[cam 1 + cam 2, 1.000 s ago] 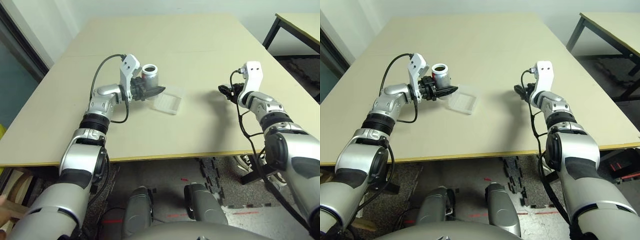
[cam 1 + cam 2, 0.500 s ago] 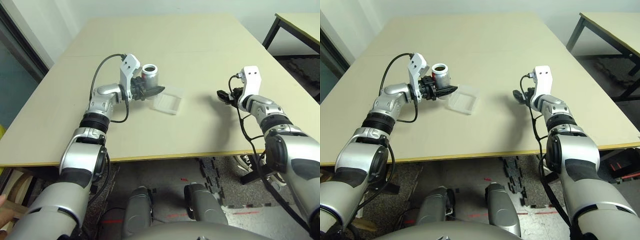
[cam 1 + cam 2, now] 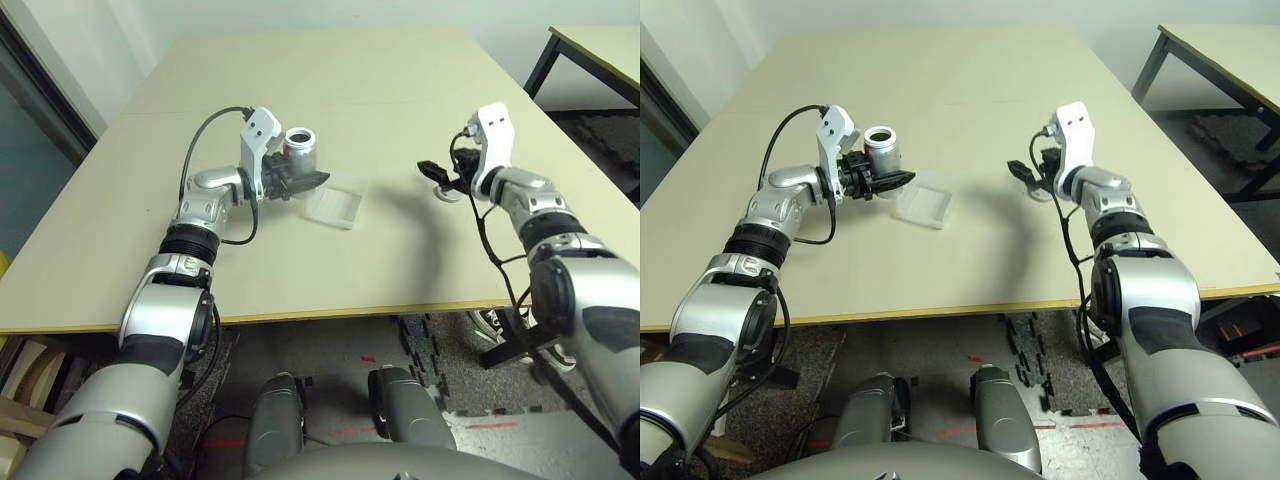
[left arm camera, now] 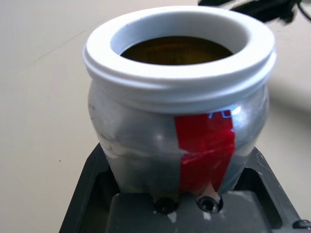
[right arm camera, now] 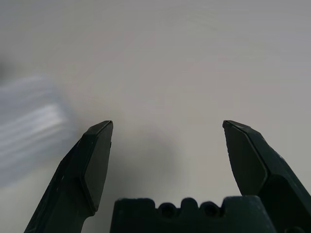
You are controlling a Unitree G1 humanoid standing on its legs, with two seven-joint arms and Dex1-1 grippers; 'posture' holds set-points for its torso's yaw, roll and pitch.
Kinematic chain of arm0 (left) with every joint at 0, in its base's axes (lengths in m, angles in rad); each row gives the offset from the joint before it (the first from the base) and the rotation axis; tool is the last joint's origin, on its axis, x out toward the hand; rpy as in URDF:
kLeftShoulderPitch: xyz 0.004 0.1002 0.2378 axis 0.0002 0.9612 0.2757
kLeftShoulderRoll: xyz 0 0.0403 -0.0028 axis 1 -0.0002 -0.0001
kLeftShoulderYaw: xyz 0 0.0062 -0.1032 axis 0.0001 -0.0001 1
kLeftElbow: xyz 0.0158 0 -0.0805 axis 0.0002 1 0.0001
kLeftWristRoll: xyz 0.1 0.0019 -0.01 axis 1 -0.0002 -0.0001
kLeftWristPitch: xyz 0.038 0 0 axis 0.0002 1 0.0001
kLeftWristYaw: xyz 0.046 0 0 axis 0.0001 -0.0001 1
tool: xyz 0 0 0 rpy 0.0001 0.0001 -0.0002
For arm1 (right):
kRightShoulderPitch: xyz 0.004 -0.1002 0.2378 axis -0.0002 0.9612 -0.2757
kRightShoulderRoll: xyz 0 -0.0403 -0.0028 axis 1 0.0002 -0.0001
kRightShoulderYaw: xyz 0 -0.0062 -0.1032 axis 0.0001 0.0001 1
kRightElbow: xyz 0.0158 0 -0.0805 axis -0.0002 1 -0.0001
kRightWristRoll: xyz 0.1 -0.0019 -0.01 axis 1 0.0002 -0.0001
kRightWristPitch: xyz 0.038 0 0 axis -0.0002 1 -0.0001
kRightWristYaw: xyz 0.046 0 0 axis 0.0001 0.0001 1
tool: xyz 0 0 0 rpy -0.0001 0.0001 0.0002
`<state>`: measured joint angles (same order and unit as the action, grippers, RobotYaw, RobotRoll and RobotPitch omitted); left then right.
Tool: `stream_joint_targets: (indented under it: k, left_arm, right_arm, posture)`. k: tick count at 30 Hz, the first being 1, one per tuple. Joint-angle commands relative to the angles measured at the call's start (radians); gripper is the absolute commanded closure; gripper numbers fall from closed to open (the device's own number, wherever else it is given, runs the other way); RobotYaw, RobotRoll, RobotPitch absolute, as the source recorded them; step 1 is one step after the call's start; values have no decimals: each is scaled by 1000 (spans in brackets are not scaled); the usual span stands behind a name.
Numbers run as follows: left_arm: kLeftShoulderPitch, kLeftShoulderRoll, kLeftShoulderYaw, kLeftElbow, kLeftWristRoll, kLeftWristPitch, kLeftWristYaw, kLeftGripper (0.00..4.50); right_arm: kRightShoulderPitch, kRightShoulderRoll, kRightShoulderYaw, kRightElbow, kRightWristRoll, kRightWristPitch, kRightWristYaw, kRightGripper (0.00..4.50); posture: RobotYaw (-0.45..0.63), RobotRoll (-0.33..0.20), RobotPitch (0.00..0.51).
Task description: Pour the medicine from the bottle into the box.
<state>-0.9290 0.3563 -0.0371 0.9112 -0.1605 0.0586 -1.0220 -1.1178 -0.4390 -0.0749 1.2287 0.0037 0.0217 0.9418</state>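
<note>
A: Got a state for the left gripper (image 4: 177, 146)?

B: Closed on the bottle (image 3: 301, 155), with 2 fingers around its body, below the round rim. Held upright, mouth up, presumably to keep everything in until tipping. Gripped low enough to leave the mouth clear for pouring.

A: And for the right gripper (image 5: 167, 122)?

B: Open wide, gripping nothing. Poised above the table (image 3: 250, 270), near a round white disc (image 3: 447, 194). Possibly a cap, going by its shape; hard to be sure at this angle.

A: Find the box (image 3: 925, 206)?

B: Lying flat on the table, just to the right of the bottle and a bit nearer the robot. Placed handily there, to judge by the layout: short reach, small spill risk.

A: See any medicine?

B: Can't pick out pellets. Can see only a brownish interior (image 4: 177, 51) through the open mouth. No pellets to be made out in the box either.

A: Call the step?

B: Ready to pour, by my guess; not tipped yet. Next, bring the mouth over the box, then tilt slowly. Watch for overshooting the low walls, or knocking the box with the fingers.
</note>
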Motion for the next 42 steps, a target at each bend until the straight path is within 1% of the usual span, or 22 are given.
stream_joint_targets:
  k: [1, 4, 6, 13, 16, 17, 20, 22, 24, 26, 30, 32, 35, 37, 42]
  left_arm:
    - [-16, 7, 6, 15, 15, -11, 0, 1728]
    - [-20, 9, 2, 22, 22, -13, -1, 1728]
    - [-25, 11, 0, 28, 27, -15, 2, 1728]
    - [-70, 26, -23, 58, 83, -49, 27, 1728]
    - [-98, 42, -63, 90, 155, -127, 65, 1728]
    - [-112, 47, -77, 105, 184, -145, 99, 1728]
    - [-140, 64, -143, 134, 285, -250, 169, 1728]
    - [-165, 81, -216, 154, 396, -320, 268, 1728]
    - [-202, 112, -347, 166, 582, -429, 429, 1728]
    - [-246, 122, -453, 189, 726, -496, 572, 1728]
    - [-339, 109, -632, 249, 961, -539, 828, 1728]
    - [-381, 85, -686, 278, 1029, -543, 913, 1728]
    - [-436, 45, -781, 333, 1141, -502, 1003, 1728]
    - [-460, 31, -842, 358, 1207, -503, 1043, 1728]
    - [-502, -2, -951, 393, 1317, -530, 1107, 1728]
  right_arm:
    - [-14, -26, 63, -59, -21, 42, 178, 0]
    - [0, -39, 125, -130, -38, 73, 306, 0]
    - [16, -44, 161, -173, -51, 84, 351, 0]
    - [84, -30, 211, -281, -58, 116, 352, 0]
    - [104, -20, 215, -305, -52, 131, 345, 0]
    - [111, -18, 215, -312, -50, 136, 343, 0]
    - [123, -14, 214, -327, -47, 146, 336, 0]
    - [132, -10, 209, -337, -41, 156, 331, 0]
    - [144, -5, 202, -351, -32, 169, 323, 0]
    - [153, -1, 200, -361, -24, 179, 318, 0]
    - [160, 5, 196, -371, -7, 197, 307, 0]
    - [159, 8, 192, -374, 2, 207, 303, 0]
    - [154, 17, 180, -376, 23, 229, 297, 0]
    - [150, 21, 173, -381, 36, 243, 295, 0]
    - [144, 22, 161, -390, 56, 265, 281, 0]
  posture:
    - [-214, 0, 43]
    - [-216, 0, 42]
    - [-217, 0, 42]
    - [-218, 0, 41]
    - [-218, 0, 41]
    - [-219, 0, 40]
    - [-220, 0, 38]
    - [-222, 0, 35]
    - [-222, 0, 35]
    - [-223, 0, 33]
    - [-222, 0, 30]
    - [-218, 0, 26]
    - [-210, 0, 21]
    - [-217, 0, 19]
    - [-224, 0, 21]
